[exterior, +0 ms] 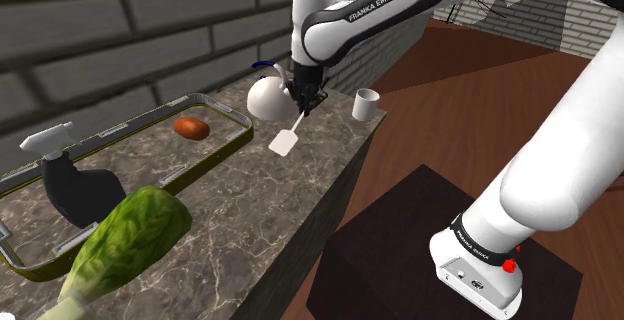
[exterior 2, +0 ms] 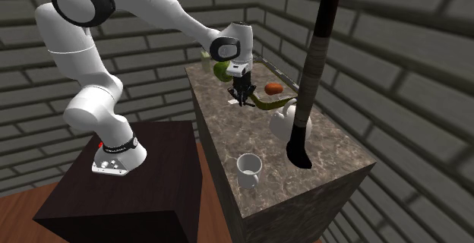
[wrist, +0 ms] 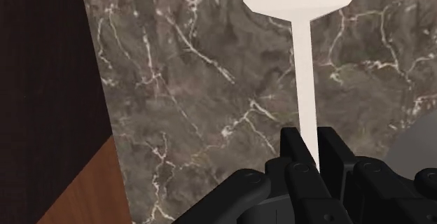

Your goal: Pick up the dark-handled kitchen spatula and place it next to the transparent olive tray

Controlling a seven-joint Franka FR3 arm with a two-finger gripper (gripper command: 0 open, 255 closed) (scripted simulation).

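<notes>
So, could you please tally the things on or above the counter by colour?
White: 3 (spatula, kettle, cup)
Green: 2 (lettuce, olive tray)
Brown: 1 (food lump)
Black: 1 (spray bottle, white head)
Total: 7

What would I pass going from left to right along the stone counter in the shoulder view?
First the black spray bottle → reddish-brown lump → white spatula → white cup.
</notes>
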